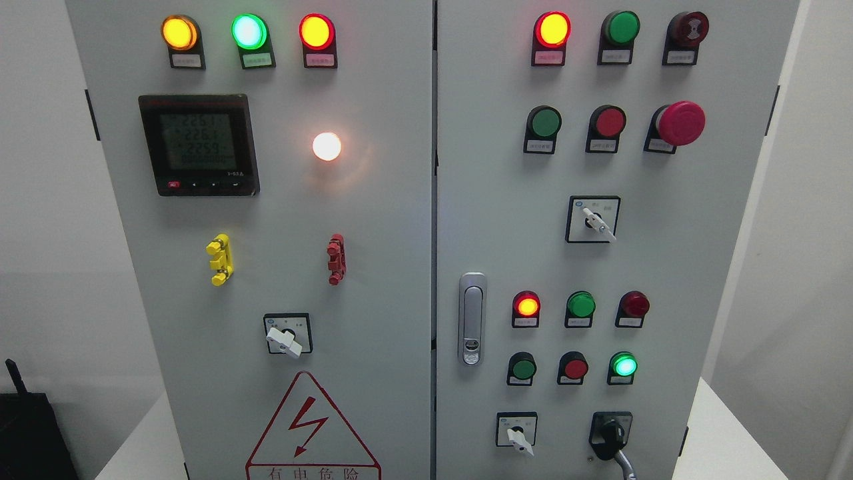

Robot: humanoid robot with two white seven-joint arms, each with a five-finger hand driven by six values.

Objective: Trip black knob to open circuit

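White counter visible only as two patches: at 7 o'clock, lower left, and at 5 o'clock, lower right. Grey two-door control cabinet stands upright directly on it, filling most of the view from 12 to 6 o'clock. Dark box-shaped object at 8 o'clock by the counter's left edge; cannot tell whether it rests on the counter.

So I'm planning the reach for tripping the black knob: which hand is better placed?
Probably the right hand, judging by position only: neither hand is in view. The black knob sits at the bottom right of the right-hand cabinet door, on the right arm's side, so the left arm would have to cross over.
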